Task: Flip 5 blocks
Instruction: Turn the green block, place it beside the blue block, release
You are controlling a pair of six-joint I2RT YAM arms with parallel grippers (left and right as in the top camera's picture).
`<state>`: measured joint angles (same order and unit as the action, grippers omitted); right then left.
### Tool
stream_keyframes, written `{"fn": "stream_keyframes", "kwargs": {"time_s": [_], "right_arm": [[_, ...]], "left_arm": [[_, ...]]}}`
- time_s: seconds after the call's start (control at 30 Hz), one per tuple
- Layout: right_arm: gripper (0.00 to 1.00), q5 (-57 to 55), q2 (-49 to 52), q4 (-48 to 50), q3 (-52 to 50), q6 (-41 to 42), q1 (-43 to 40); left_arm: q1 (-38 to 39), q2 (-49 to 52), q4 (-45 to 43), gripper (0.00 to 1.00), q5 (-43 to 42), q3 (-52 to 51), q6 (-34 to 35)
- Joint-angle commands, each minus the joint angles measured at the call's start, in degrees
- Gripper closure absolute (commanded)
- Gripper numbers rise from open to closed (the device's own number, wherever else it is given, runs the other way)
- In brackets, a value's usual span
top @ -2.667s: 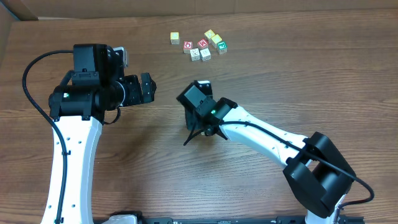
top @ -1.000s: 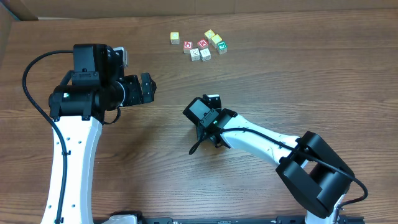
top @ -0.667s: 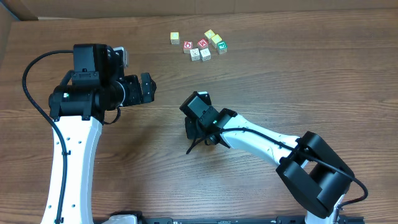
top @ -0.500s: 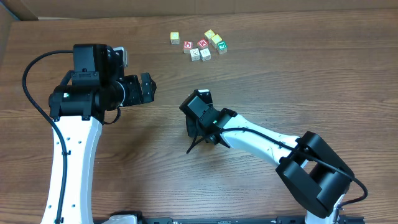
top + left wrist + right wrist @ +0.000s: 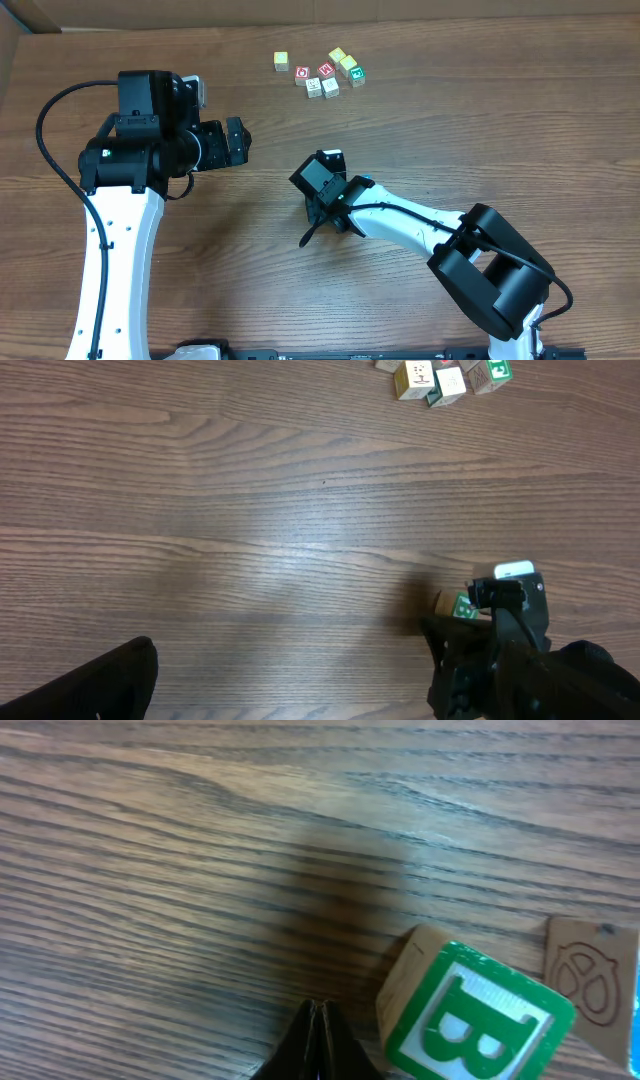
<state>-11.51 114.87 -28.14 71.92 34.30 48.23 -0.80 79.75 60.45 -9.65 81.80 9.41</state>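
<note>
The right gripper (image 5: 318,1020) is seen pressed together on nothing, just beside a green-printed block (image 5: 470,1020) on the table (image 5: 150,840) — the left gripper (image 5: 237,141) is seen spread wide, well apart.

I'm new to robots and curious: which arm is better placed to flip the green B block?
Right, probably. The right gripper, shut, sits close beside the green B block; the left gripper, open, is much farther off.

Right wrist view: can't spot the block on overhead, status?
Left gripper open, right gripper shut, both empty. Green B block beside right tips, not gripped. Another block right beside the B block, the rest clustered far off.
</note>
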Motion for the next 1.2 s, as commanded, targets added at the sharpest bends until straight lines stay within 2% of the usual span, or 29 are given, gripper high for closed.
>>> {"fn": "stream_keyframes", "kwargs": {"time_s": [0.0, 0.27, 0.57, 0.77, 1.17], "right_arm": [[0.96, -1.6, -0.1, -0.4, 1.0, 0.2, -1.3], [0.96, -0.7, -1.6, -2.8, 1.5, 0.2, -3.0], [0.96, 4.2, -3.2, -0.3, 2.6, 0.0, -3.0], [0.95, 4.5, -4.7, -6.8, 9.2, -1.8, -4.5], [0.94, 4.6, -4.1, -7.6, 10.5, -1.8, -14.7]], "left_arm": [[0.1, 0.1, 0.0, 0.0, 0.0, 1.1, -0.4], [0.1, 0.1, 0.0, 0.0, 0.0, 1.1, -0.4], [0.1, 0.1, 0.0, 0.0, 0.0, 1.1, -0.4], [0.1, 0.1, 0.0, 0.0, 0.0, 1.1, -0.4], [0.1, 0.1, 0.0, 0.0, 0.0, 1.1, -0.4]]}}
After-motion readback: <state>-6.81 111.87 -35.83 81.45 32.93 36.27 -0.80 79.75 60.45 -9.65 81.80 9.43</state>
